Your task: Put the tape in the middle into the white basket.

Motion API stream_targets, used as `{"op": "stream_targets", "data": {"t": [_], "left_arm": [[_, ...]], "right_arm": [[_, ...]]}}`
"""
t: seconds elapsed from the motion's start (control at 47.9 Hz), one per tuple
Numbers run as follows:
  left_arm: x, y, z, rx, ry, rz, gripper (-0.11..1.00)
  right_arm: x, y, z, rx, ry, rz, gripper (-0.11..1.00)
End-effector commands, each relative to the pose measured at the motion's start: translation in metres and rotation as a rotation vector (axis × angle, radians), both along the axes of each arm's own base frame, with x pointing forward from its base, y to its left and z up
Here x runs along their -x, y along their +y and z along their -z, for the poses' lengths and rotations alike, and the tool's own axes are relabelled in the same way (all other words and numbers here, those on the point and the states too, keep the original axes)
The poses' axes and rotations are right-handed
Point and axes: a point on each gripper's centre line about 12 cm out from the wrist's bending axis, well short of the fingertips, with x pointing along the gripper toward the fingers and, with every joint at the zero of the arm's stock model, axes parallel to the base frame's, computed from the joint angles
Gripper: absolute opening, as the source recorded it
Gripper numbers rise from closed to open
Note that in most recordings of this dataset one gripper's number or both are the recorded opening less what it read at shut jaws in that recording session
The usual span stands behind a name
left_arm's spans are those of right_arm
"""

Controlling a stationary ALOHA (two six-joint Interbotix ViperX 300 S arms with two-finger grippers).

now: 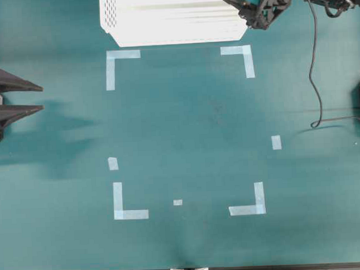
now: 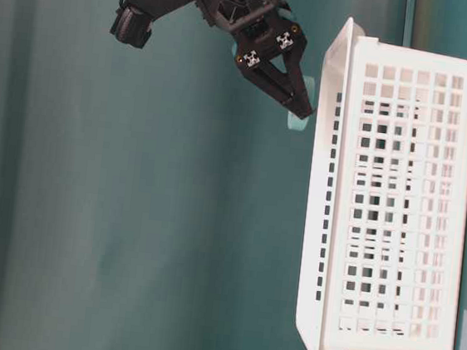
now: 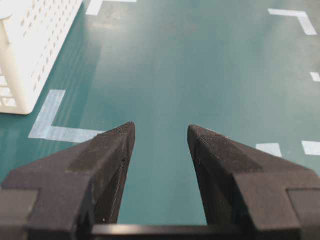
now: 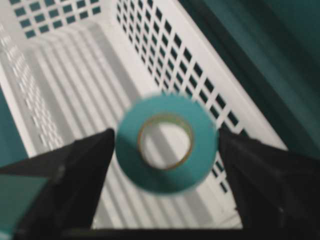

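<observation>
The teal tape [image 4: 166, 176], a ring with a beige core, shows blurred between the spread fingers of my right gripper [image 4: 166, 132], over the slatted bottom of the white basket [image 4: 65, 75]. The fingers grip its sides. From table level the tape [image 2: 296, 121] sits at the fingertips of the right gripper [image 2: 301, 100], just above the rim of the basket [image 2: 389, 208]. Overhead, the right gripper [image 1: 253, 6] hangs over the right end of the basket [image 1: 175, 21]. My left gripper [image 1: 38, 98] [image 3: 160, 131] is open and empty at the left edge.
Pale-blue tape corner marks [image 1: 121, 55] [image 1: 243, 51] [image 1: 129, 214] [image 1: 249, 208] frame a square on the green mat, with small strips [image 1: 276, 142] [image 1: 112, 163] nearby. A black cable [image 1: 313, 75] runs down the right side. The basket's corner [image 3: 30, 50] shows left of my left gripper.
</observation>
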Motion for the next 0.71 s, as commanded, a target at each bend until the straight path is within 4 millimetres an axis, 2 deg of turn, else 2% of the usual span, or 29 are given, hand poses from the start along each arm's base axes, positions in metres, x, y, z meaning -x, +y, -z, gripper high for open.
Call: {"op": "stream_targets", "data": {"t": [0.0,0.042,0.125,0.334,0.48,0.688], "left_arm": [[-0.001,0.001,-0.005,-0.001,-0.015,-0.003,0.06],[-0.001,0.001,-0.005,-0.001,-0.017,-0.003,0.06],[-0.001,0.001,-0.005,-0.002,-0.015,-0.003,0.06],[-0.001,0.001,-0.005,-0.001,-0.015,-0.003,0.06],[-0.001,0.001,-0.005,-0.002,-0.015,-0.003,0.06],[-0.001,0.001,-0.005,-0.002,-0.015,-0.003,0.06]], "right_arm": [[-0.002,-0.001,-0.009,0.021,-0.023,-0.006,0.95],[-0.001,-0.001,-0.009,0.022,-0.023,-0.005,0.98],[-0.002,-0.001,-0.009,0.022,-0.023,-0.007,0.95],[-0.004,0.005,-0.010,0.023,-0.029,-0.022,0.95],[-0.010,0.022,-0.019,0.031,-0.051,-0.071,0.95],[-0.014,0.056,-0.030,0.044,-0.083,-0.165,0.94]]}}
